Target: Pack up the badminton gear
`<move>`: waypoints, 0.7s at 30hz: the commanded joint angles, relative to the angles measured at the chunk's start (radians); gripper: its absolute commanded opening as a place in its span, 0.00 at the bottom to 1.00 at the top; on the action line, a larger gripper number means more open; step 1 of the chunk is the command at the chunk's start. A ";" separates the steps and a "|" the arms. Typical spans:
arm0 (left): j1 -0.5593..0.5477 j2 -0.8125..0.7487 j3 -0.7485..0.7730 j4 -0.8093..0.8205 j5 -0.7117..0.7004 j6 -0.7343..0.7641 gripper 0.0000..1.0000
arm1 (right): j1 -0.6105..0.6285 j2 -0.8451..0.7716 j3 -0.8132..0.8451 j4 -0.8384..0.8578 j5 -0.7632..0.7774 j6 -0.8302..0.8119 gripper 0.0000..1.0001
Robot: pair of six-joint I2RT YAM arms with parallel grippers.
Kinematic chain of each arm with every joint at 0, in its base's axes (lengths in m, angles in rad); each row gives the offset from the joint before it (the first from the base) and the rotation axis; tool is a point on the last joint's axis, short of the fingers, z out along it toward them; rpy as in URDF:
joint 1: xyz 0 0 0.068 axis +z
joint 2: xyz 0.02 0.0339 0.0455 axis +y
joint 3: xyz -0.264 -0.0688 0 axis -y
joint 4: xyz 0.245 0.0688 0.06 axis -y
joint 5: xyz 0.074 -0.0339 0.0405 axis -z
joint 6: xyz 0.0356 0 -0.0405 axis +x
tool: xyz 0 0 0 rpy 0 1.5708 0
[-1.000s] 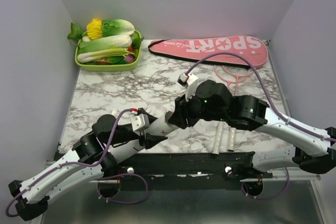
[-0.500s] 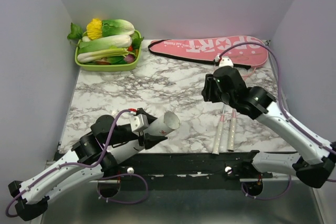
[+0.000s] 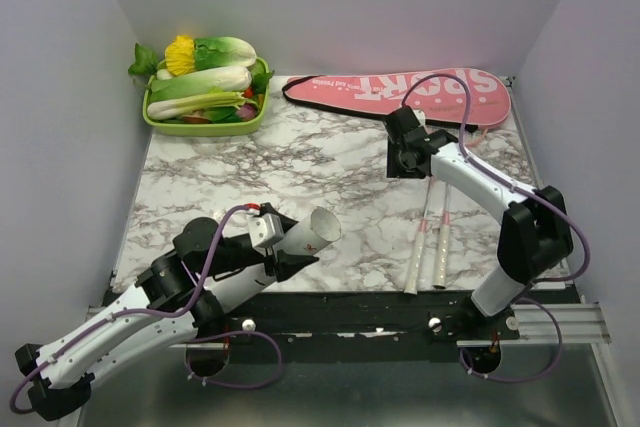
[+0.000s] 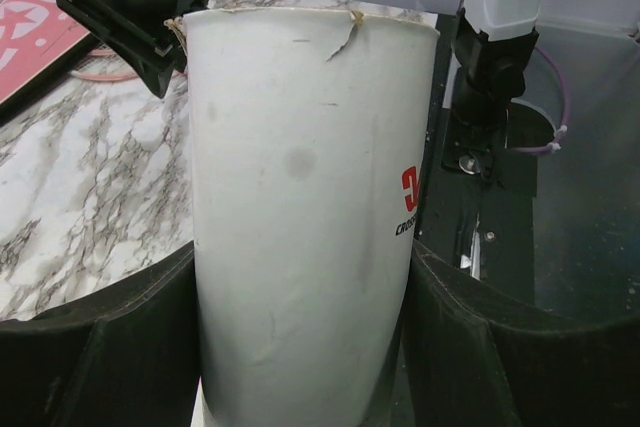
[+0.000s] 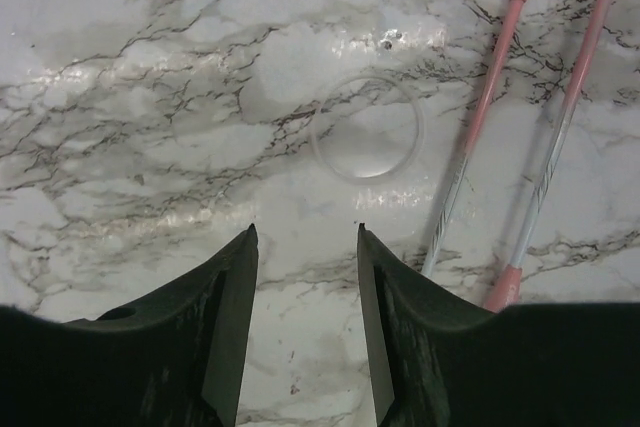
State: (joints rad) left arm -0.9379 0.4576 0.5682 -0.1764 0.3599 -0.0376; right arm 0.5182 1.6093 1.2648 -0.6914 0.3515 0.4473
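My left gripper (image 3: 290,244) is shut on the long white tube (image 3: 308,235) and holds it tilted near the front left, open end to the right. In the left wrist view the tube (image 4: 300,177) fills the space between the fingers (image 4: 110,347). My right gripper (image 3: 403,155) is open and empty, pointing down at the marble just in front of the pink "SPORT" cover (image 3: 400,90). A clear round lid (image 5: 367,127) lies just ahead of my right gripper (image 5: 305,232). Two thin pink-white rackets (image 3: 431,222) lie side by side to its right; their shafts also show in the right wrist view (image 5: 478,122). No shuttlecocks show.
A green tray (image 3: 155,125) of leafy vegetables stands at the back left corner. Grey walls close in the marble table (image 3: 250,167) on three sides. The pink cover lies along the back edge at the right.
My right arm has swung away from the tube's open end, back and right to the spot before the pink cover. My left gripper still holds the tube in the same place.
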 commanded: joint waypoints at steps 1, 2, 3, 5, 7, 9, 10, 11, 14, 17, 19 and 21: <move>-0.002 -0.013 0.045 -0.009 -0.088 -0.015 0.00 | -0.047 0.115 0.079 0.032 0.004 -0.021 0.53; -0.002 -0.017 0.044 -0.012 -0.098 -0.016 0.00 | -0.053 0.132 0.087 0.030 0.001 -0.022 0.53; -0.002 -0.017 0.047 -0.018 -0.102 -0.016 0.00 | -0.063 0.149 0.096 0.029 -0.002 -0.022 0.53; -0.002 -0.017 0.050 -0.024 -0.107 -0.013 0.00 | -0.070 0.199 0.122 0.026 -0.003 -0.019 0.53; -0.001 -0.017 0.053 -0.029 -0.108 -0.013 0.00 | -0.075 0.233 0.137 0.020 -0.008 -0.018 0.53; -0.001 -0.017 0.052 -0.029 -0.101 -0.010 0.00 | -0.079 0.274 0.156 0.013 -0.014 -0.012 0.53; -0.002 -0.014 0.053 -0.029 -0.102 -0.010 0.00 | -0.080 0.285 0.160 0.013 -0.017 -0.009 0.53; -0.001 -0.016 0.055 -0.031 -0.099 -0.010 0.00 | -0.081 0.310 0.165 0.013 -0.025 -0.004 0.52; -0.001 -0.019 0.056 -0.037 -0.099 -0.008 0.00 | -0.084 0.337 0.177 0.012 -0.031 0.008 0.49; -0.002 -0.027 0.055 -0.035 -0.099 -0.008 0.00 | -0.087 0.362 0.185 0.013 -0.037 0.019 0.46; -0.002 -0.030 0.056 -0.037 -0.107 -0.008 0.00 | -0.089 0.376 0.185 0.012 -0.036 0.021 0.46; -0.001 -0.031 0.058 -0.038 -0.110 -0.007 0.00 | -0.090 0.380 0.182 0.012 -0.034 0.025 0.45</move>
State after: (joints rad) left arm -0.9379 0.4416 0.5919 -0.2203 0.2764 -0.0338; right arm 0.4377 1.9652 1.4193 -0.6750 0.3248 0.4496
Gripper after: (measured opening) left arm 0.728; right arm 0.454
